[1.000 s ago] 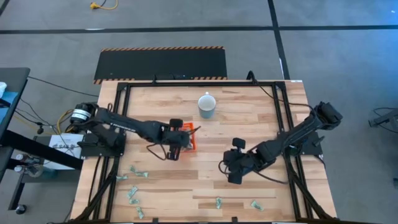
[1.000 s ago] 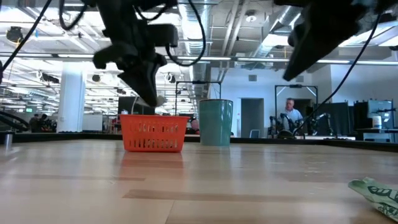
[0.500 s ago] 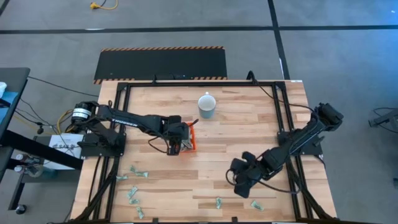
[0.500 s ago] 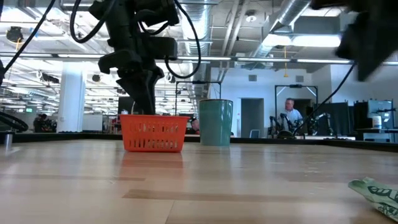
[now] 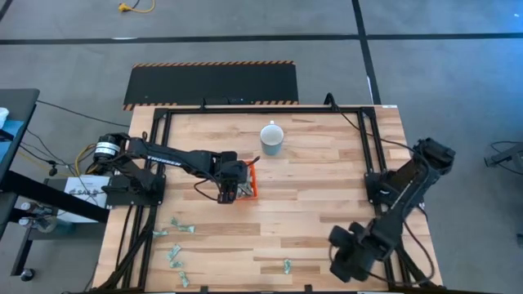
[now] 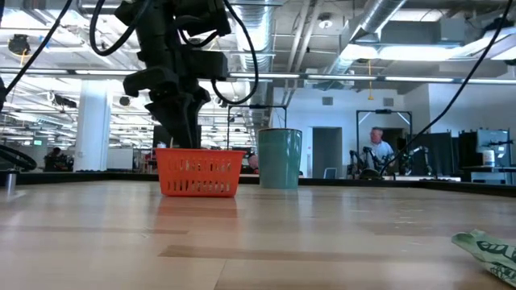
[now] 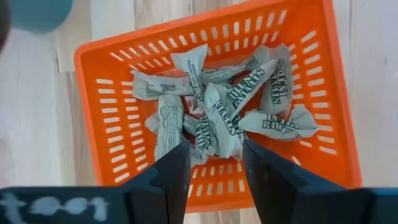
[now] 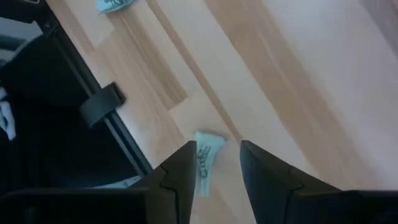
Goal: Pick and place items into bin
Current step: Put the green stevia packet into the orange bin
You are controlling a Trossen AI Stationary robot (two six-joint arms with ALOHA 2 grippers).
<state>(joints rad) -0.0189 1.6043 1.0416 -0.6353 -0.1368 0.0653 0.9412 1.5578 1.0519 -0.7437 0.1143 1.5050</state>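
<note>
The orange bin (image 5: 249,184) stands left of the table's middle and holds several green-and-white wrapped items (image 7: 217,106). My left gripper (image 7: 216,165) hangs open just above that pile, fingers pointing down (image 6: 181,129), with nothing between them. My right gripper (image 5: 343,260) is open near the table's near right corner. It is over one loose item (image 8: 207,153), which lies flat on the wood just ahead of the gap between the fingers (image 8: 217,158). More items lie near the near left (image 5: 174,255) and near middle (image 5: 288,265).
A pale blue mug (image 5: 272,139) stands beyond the bin toward the far edge. The black frame rail (image 8: 102,102) runs close beside the right gripper's item. One item (image 6: 488,246) lies close to the low camera. A person (image 6: 376,149) stands far off in the room.
My left gripper has moved the last short way over the bin and turned only slightly, fingers now above the items inside. My right gripper has swept from the table's middle toward the near right corner, out of the low view.
</note>
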